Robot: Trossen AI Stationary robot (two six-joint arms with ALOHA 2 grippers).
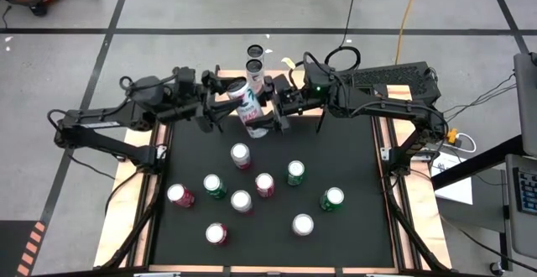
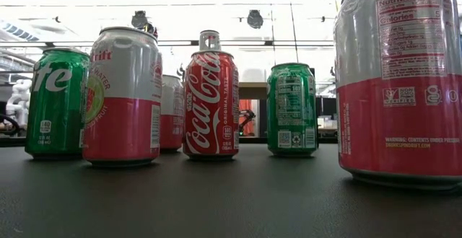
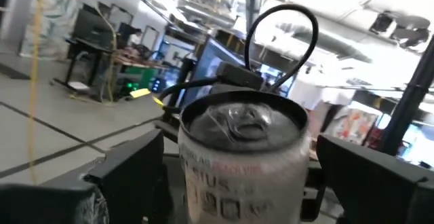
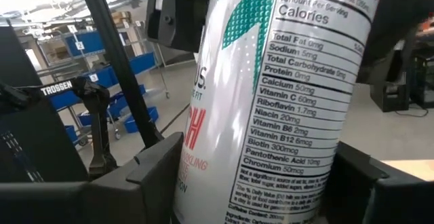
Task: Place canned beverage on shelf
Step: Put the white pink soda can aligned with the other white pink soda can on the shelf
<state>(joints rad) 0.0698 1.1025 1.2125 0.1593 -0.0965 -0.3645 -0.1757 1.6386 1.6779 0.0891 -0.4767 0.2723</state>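
Two arms meet over the far edge of the bench (image 1: 352,193), a tall white-and-teal energy drink can (image 1: 249,107) between them. The right gripper (image 1: 270,107) has its jaws clamped on the can's side, the nutrition panel filling its wrist view; the left gripper (image 1: 220,109) stands with jaws apart, one on either side of the can's top and clear of it. The can tilts, long axis leaning, its pull-tab end toward the left jaws. Two cans (image 1: 254,60) already stand beyond, presumably on the shelf, which I cannot make out. Doing this well likely means backing the left jaws straight off, then righting the can before lowering
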